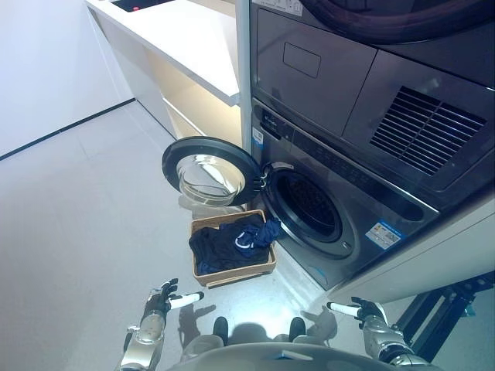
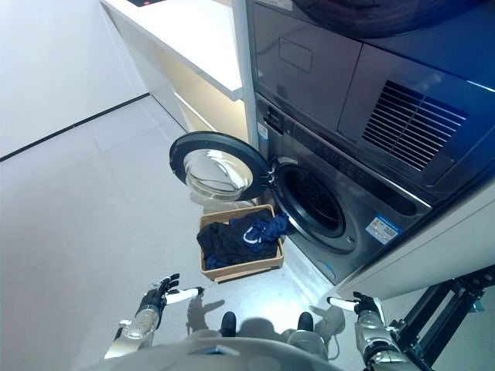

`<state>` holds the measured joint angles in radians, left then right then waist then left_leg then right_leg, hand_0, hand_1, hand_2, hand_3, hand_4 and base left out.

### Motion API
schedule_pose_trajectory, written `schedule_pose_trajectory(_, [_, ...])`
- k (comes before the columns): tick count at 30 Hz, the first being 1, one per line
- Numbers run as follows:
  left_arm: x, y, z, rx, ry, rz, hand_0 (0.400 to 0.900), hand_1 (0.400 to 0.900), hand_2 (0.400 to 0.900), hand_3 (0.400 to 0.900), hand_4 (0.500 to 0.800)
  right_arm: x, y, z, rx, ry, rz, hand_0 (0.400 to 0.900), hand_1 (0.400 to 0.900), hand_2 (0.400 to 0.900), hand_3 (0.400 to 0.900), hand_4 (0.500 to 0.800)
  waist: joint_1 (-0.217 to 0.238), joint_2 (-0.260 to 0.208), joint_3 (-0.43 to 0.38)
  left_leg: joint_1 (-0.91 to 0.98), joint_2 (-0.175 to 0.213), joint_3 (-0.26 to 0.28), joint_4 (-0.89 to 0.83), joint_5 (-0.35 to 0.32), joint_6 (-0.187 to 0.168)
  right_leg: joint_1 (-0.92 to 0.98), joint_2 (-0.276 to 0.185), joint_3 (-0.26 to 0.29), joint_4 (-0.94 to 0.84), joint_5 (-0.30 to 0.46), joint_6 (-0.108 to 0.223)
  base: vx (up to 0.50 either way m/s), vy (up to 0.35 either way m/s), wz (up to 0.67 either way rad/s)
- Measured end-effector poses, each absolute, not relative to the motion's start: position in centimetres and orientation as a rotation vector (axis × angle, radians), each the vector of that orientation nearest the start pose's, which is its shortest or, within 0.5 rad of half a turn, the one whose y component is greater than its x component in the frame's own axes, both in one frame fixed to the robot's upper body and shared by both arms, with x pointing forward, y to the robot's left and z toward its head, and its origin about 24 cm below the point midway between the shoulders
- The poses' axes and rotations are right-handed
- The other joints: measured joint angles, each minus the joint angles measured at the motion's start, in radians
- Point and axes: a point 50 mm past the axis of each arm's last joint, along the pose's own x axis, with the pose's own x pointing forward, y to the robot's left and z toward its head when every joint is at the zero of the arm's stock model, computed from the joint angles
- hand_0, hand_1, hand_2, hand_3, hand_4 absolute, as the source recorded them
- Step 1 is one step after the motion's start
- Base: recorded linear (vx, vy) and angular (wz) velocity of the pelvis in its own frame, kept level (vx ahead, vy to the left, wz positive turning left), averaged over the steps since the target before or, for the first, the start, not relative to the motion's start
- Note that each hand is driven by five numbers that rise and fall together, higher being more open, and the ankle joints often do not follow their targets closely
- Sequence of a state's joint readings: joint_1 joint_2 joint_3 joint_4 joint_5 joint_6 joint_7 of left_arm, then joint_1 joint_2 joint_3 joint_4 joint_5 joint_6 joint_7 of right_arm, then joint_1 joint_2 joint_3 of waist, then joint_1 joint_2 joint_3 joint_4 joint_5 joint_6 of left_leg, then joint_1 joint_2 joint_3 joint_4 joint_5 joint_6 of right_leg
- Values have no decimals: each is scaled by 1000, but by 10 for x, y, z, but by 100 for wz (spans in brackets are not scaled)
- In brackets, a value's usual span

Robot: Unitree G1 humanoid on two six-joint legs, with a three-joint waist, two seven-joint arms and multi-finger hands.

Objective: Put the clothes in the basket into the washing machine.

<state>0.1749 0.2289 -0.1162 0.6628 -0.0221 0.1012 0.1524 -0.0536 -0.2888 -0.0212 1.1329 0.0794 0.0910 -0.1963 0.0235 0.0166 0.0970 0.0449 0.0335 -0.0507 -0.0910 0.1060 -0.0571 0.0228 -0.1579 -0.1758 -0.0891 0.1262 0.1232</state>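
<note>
A tan basket (image 1: 232, 274) sits on the floor in front of the grey washing machine (image 1: 363, 224). Dark blue and black clothes (image 1: 232, 243) fill it, one blue piece hanging over its right rim toward the drum. The round door (image 1: 209, 171) stands swung open to the left and the drum opening (image 1: 308, 205) is dark. My left hand (image 1: 161, 300) is low at the bottom left, open and empty, short of the basket. My right hand (image 1: 362, 311) is low at the bottom right, open and empty, below the machine's front.
A second machine (image 1: 371, 77) with a vent grille is stacked above the washer. A white counter (image 1: 186, 39) runs along the back left. A black metal stand (image 1: 445, 305) is at the lower right. Grey floor (image 1: 77, 216) spreads to the left.
</note>
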Motion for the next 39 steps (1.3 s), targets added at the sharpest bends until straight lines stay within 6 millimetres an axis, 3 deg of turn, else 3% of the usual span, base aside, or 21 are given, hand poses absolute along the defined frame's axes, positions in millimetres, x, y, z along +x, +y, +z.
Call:
schedule_pose_trajectory(26, [126, 220, -126, 279, 925, 169, 900, 900, 900, 900, 800, 125, -270, -140, -300, 1131, -389, 900, 900, 900, 900, 800, 0, 0, 5, -14, 0, 2, 0, 0, 0, -17, 1, 2, 0, 0, 0, -1, 0, 0])
schedule_pose_trajectory(35, [130, 219, -125, 277, 914, 169, 900, 900, 900, 900, 800, 154, -261, -131, -238, 1037, -368, 900, 900, 900, 900, 800, 1, 3, 60, -33, 0, 1, 1, 0, 0, -35, 1, 0, 0, 0, 0, -18, 1, 2])
schedule_pose_trajectory(39, [128, 219, -125, 274, 909, 170, 900, 900, 900, 900, 800, 180, -255, -120, -237, 962, -332, 900, 900, 900, 900, 800, 9, 4, 79, -65, -3, 1, 5, 10, 6, -65, 1, -2, 0, 3, 4, -99, 14, 4])
